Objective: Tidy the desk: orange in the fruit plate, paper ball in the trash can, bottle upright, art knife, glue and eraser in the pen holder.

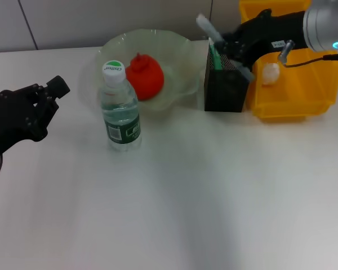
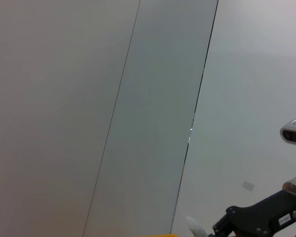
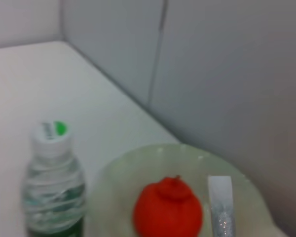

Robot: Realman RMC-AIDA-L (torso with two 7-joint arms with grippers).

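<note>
A slim grey-white tool (image 1: 205, 26), probably the art knife though that cannot be confirmed, is being held by the right gripper (image 1: 228, 48) above the pen holder (image 1: 224, 84), with the fingers closed narrowly around its middle. Being thin, stiff and smooth, it is judged likely to slip or pivot unless gripped firmly across its flat sides and lowered straight. The orange (image 1: 145, 75) is lying in the fruit plate (image 1: 180, 48), the bottle (image 1: 119, 107) is standing upright just in front of it, and a white crumpled lump (image 1: 270, 72) is lying in the trash can (image 1: 293, 101). The left gripper (image 1: 42, 101) is being held idle at the desk's left; its fingers are shut.
</note>
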